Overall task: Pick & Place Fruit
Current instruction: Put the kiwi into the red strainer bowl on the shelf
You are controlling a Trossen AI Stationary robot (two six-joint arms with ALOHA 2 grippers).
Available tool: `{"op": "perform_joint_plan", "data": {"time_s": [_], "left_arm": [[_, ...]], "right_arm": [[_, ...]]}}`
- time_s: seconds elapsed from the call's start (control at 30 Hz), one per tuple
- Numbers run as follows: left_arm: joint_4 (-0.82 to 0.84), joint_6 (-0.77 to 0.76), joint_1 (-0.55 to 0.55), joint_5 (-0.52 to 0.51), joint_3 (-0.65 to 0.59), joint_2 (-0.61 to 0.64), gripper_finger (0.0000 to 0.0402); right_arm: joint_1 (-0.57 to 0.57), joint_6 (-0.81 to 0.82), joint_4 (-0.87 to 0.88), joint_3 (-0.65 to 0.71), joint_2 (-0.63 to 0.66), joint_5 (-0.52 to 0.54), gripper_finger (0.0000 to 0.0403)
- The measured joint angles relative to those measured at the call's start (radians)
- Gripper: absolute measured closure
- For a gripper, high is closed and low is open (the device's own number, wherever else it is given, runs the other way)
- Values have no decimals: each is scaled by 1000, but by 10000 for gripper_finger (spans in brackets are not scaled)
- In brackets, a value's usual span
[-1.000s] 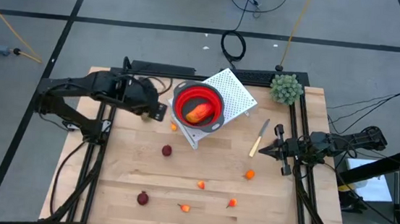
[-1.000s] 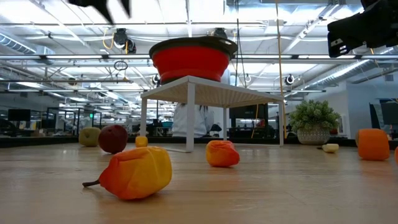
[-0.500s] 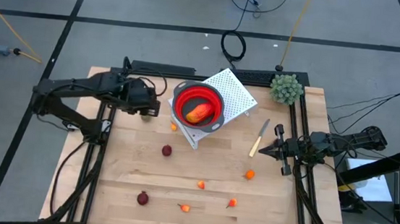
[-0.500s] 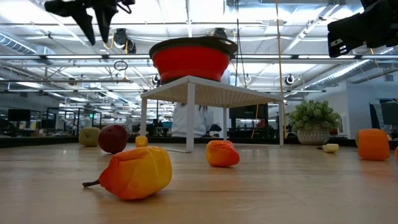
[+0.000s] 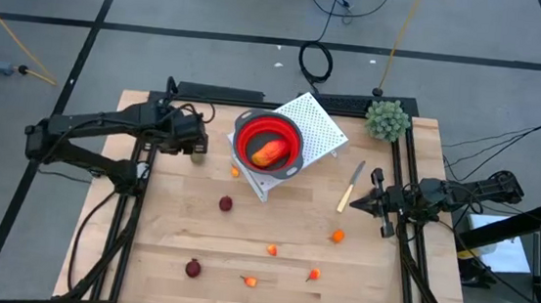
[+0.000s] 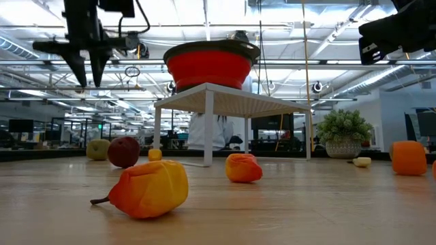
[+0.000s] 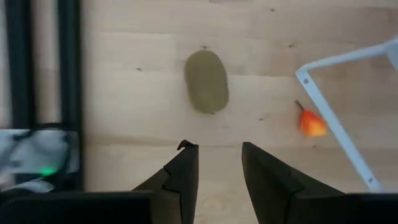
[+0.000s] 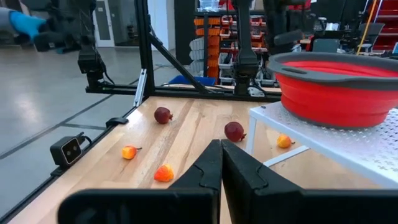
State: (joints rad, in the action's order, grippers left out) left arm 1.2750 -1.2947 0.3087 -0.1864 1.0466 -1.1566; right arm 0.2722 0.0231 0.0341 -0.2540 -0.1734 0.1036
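A brown oval fruit [image 7: 207, 81] lies on the wooden table beside the white rack [image 5: 310, 126]. My left gripper [image 7: 217, 155] hangs open above it, fingers pointing down, well clear of the table in the low view [image 6: 86, 71]. A red bowl [image 5: 269, 142] on the rack holds a red-and-yellow fruit [image 5: 268, 153]. Two dark red balls [image 5: 226, 204] [image 5: 192, 268] and several orange bits [image 5: 273, 251] lie scattered on the table. My right gripper [image 5: 377, 207] waits shut at the table's right edge, pointing level.
A pale-handled knife [image 5: 351, 186] lies right of the rack. A green plant [image 5: 387, 120] stands at the far right corner. Black frame rails [image 5: 134, 198] run along both side edges. An orange bit [image 7: 311, 123] lies by the rack's leg [image 7: 333, 127].
My left gripper has come down from high over the table and moved toward the table's left edge, away from the bowl. It has swung from a slant until its fingers point nearly straight down over the brown oval fruit. Nothing on the table has moved.
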Motion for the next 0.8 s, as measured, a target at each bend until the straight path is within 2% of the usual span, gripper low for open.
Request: {"op": "perform_joint_plan", "data": {"time_s": [0.13, 0.27, 0.57, 0.8], "left_arm": [[-124, 21, 49, 46, -84, 18, 278], [-228, 60, 74, 55, -143, 5, 252], [-296, 69, 125, -31, -194, -96, 135], [-363, 116, 166, -26, -194, -192, 51]], "right_arm": [[0, 0, 0, 0, 0, 0, 403], [0, 0, 0, 0, 0, 0, 403], [0, 0, 0, 0, 0, 0, 403], [0, 0, 0, 0, 0, 0, 403]]}}
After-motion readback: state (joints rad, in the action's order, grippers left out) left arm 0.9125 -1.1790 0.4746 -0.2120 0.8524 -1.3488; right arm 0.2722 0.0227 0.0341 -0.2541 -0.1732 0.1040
